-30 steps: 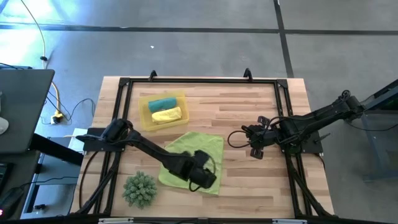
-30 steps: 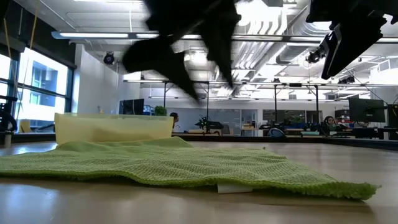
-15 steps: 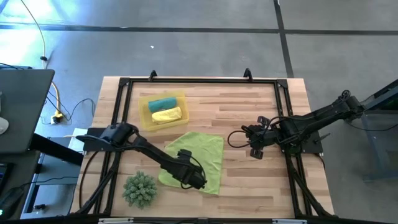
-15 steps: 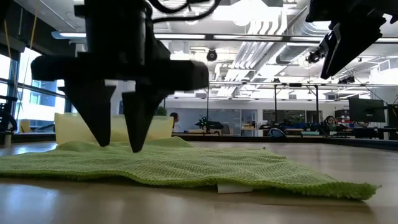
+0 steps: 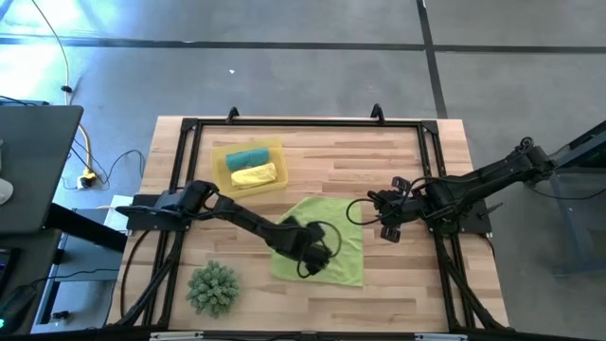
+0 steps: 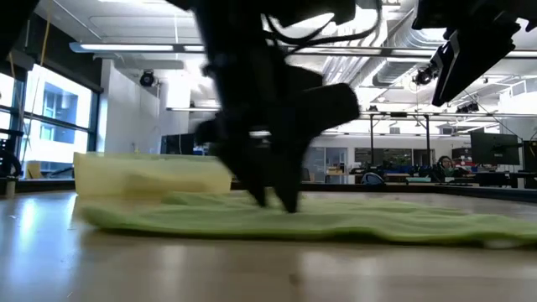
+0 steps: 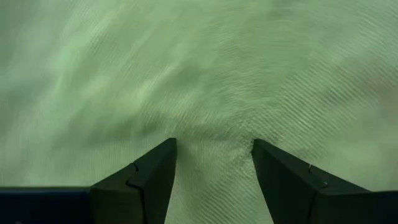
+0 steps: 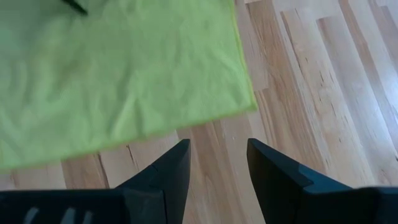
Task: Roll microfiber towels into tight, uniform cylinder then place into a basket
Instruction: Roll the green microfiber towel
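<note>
The lime green towel (image 5: 336,227) lies spread flat on the wooden table, right of centre. My left gripper (image 5: 311,261) stands on its near part, open, with both fingertips down on the cloth (image 7: 214,144). My right gripper (image 5: 386,220) hangs open above the table just past the towel's right edge (image 8: 217,146), touching nothing. In the yellow basket (image 5: 220,178) at the far left lie a rolled teal towel (image 5: 246,156) and a rolled yellow towel (image 5: 254,175). My left gripper rests its two spread fingertips (image 7: 163,155) on the top of the lime towel, on its near-middle part (image 6: 281,205). The fingers come steeply from above. Small wrinkles gather in the cloth between the tips (image 7: 214,134). The towel lies flat on the table.
A spiky green plant-like ball (image 5: 212,289) sits near the table's front left corner. A black frame (image 5: 303,123) runs around the table top. Bare wood lies between the basket and the right arm.
My left gripper has come down onto the lime towel, rolled at the wrist, and gone toward the table's far edge. The whole towel has slid along the table toward the right, staying spread flat.
</note>
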